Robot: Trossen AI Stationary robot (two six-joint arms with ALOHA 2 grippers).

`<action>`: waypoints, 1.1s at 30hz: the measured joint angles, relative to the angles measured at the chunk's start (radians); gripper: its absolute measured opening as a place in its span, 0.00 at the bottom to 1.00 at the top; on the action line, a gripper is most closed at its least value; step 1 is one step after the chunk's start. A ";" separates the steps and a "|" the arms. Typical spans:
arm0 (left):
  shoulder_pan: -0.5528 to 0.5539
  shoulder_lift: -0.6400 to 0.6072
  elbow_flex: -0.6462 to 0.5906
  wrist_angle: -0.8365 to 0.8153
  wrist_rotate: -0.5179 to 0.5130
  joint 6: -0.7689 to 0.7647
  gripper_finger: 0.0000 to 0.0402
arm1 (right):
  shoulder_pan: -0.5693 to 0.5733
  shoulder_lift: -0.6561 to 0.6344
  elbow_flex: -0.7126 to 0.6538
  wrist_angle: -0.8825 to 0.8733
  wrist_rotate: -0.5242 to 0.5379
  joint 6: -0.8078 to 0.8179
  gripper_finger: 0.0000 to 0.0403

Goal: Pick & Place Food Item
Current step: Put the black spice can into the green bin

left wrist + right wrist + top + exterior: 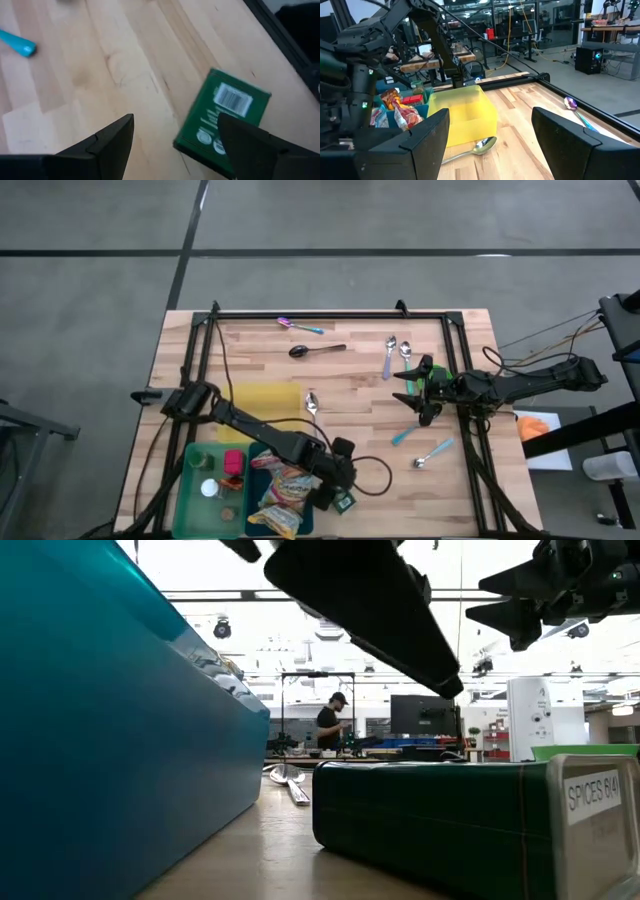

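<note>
At the table's near-left corner a green bin holds small items, seemingly a jar and a white lid, with a red packet near its edge with the blue bin, which is stuffed with colourful snack bags. Just right of it the left gripper hovers with jaws spread and empty over the green box lying flat on the wood (its barcode shows only in the left wrist view, "SPICES" only in the low view). Further right, the right gripper hangs open, holding nothing, among scattered spoons.

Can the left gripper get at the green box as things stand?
Probably yes. The left gripper hangs open just above the green box, which lies flat on bare table beside the blue bin. Nothing sits between its fingers and the box.
</note>
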 joint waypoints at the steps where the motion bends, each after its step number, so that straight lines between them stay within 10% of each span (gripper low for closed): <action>1: -0.003 0.000 -0.002 -0.007 -0.005 0.007 0.72 | 0.000 0.000 0.000 0.000 0.000 0.000 0.70; 33: 0.209 0.064 -0.003 0.000 0.028 -0.073 0.72 | 0.000 0.000 0.000 0.000 0.000 0.000 0.70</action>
